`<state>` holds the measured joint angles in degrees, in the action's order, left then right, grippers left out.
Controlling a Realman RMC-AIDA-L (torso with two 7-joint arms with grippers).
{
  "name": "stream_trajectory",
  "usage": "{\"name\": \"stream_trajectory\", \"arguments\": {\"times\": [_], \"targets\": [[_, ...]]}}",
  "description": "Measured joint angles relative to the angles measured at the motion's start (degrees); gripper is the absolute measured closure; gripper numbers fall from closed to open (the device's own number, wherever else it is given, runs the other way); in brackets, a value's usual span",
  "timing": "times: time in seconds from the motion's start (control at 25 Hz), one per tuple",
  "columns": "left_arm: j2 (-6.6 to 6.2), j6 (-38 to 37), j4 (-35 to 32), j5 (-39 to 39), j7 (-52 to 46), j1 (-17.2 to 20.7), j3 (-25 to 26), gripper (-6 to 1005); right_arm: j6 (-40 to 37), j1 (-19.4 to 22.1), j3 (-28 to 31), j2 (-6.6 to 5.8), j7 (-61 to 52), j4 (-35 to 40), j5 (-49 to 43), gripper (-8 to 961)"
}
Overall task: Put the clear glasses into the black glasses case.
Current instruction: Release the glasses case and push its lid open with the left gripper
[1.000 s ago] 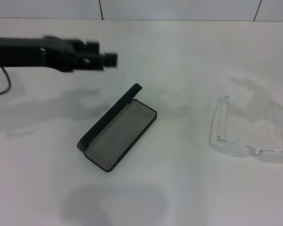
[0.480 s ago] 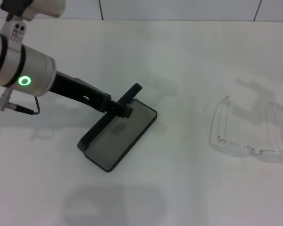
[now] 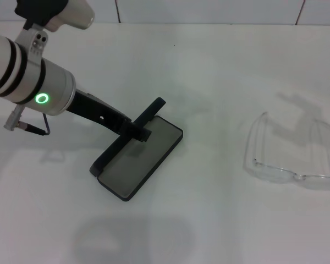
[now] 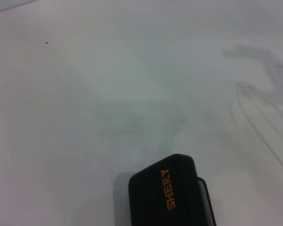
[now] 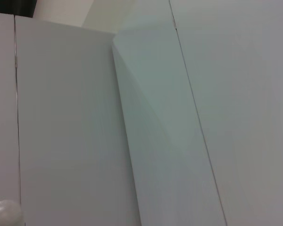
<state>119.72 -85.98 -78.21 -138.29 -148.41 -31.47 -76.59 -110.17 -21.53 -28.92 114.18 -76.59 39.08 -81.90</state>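
The left gripper sits at the raised lid of the black glasses case, about halfway along the lid's edge. Its dark tips merge with the dark lid, so I cannot tell if the jaws are wide, narrow, or closed on the lid. In the left wrist view the outer face of the lid, with the orange "SHERY" lettering, fills the near part of the picture, so the wrist is just behind the lid. I judge that the gripper is placed there to steady the lid or to keep the case open, so that the grey lining stays free for the glasses.

The case lies open on the white table, set at an angle, with the lid standing up on the side toward the robot's left. The clear glasses lie well apart from it, on the robot's right, with their arms unfolded and pointing away from the robot. They are not yet in the case. The right gripper does not show in any view; its wrist camera sees only pale panels.

Compared with half a second ago, the left arm has moved slightly toward the lid. One second ago it was high above the table, far from the case. The case and the glasses have not moved.
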Motion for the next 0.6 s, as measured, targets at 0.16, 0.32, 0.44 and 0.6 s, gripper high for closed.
{"name": "stream_trajectory", "arguments": {"times": [0.16,0.32,0.44,0.6], "targets": [[-0.07,1.05,0.46,-0.27,0.12,-0.06,-1.12,212,-0.09,0.0,0.01,-0.17,0.46,-0.48,0.43,182],[-0.09,1.54,0.67,-1.35,0.12,-0.34,-3.14,222,-0.13,-0.01,0.1,-0.2,1.02,-0.6,0.9,184],[-0.07,1.55,1.76,-2.82,-0.06,-1.18,-3.93,229,-0.13,0.1,0.18,-0.25,1.3,-0.6,1.15,185],[0.02,1.89,3.67,-3.97,-0.17,-2.26,-4.08,354,-0.13,0.11,0.18,-0.3,1.35,-0.6,1.15,187]]}}
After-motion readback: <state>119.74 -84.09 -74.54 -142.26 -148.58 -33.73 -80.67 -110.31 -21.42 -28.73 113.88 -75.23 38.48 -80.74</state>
